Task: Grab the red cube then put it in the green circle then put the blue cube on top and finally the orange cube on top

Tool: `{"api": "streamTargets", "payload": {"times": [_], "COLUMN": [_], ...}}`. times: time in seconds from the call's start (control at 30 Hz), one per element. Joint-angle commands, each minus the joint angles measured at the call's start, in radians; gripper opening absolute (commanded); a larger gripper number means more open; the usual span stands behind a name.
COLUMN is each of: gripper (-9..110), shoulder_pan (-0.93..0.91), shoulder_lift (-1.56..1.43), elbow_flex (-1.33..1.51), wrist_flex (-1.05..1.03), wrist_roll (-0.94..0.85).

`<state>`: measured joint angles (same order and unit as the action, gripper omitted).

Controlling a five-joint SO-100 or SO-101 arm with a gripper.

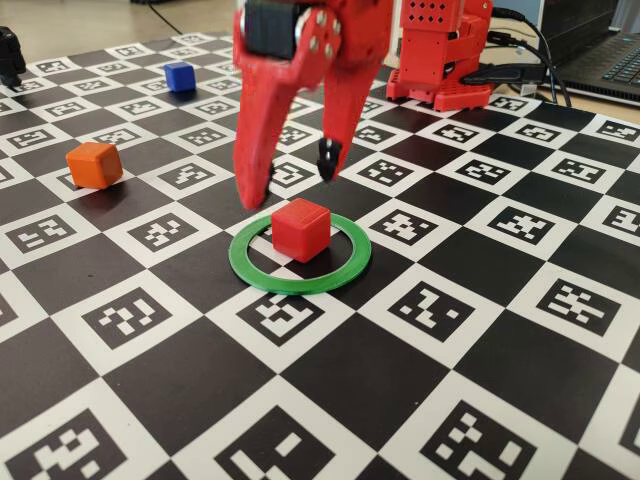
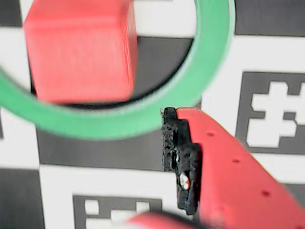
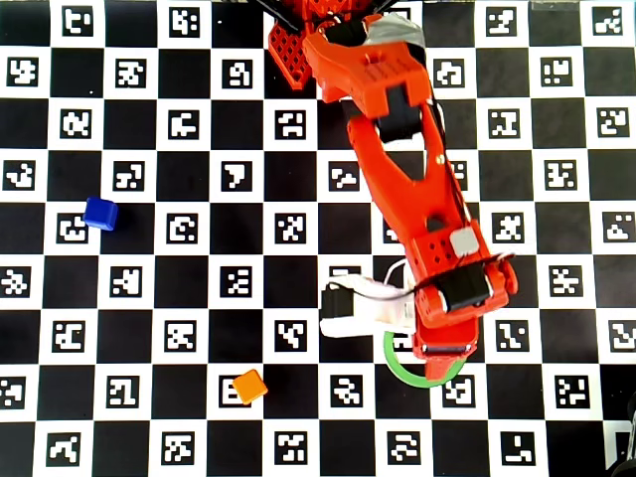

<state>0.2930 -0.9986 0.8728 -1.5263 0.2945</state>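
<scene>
The red cube sits on the board inside the green circle, toward the ring's far side. My gripper hangs just above and behind the cube, open, with nothing between its fingers. In the wrist view the red cube fills the upper left inside the green circle, and one black finger pad overlaps the circle's edge. The orange cube rests at the left and the blue cube at the far left. From overhead the arm hides the red cube; the blue cube, orange cube and green circle show.
Most of the tabletop is a black-and-white checkerboard of markers. The arm's red base stands at the back. A laptop with cables lies off the board at the back right, and a dark object at the back left.
</scene>
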Motion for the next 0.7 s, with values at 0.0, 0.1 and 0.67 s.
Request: {"api": "streamTargets", "payload": {"times": [0.0, 0.1, 0.67], "gripper": [37, 37, 39], "shoulder_pan": [-0.035, -0.074, -0.719], "shoulder_lift": [-0.285, -0.379, -0.699], "elbow_flex": [0.077, 0.146, 0.448], "wrist_flex": [0.002, -0.044, -0.135], "wrist_roll": [-0.017, -0.057, -0.64]}}
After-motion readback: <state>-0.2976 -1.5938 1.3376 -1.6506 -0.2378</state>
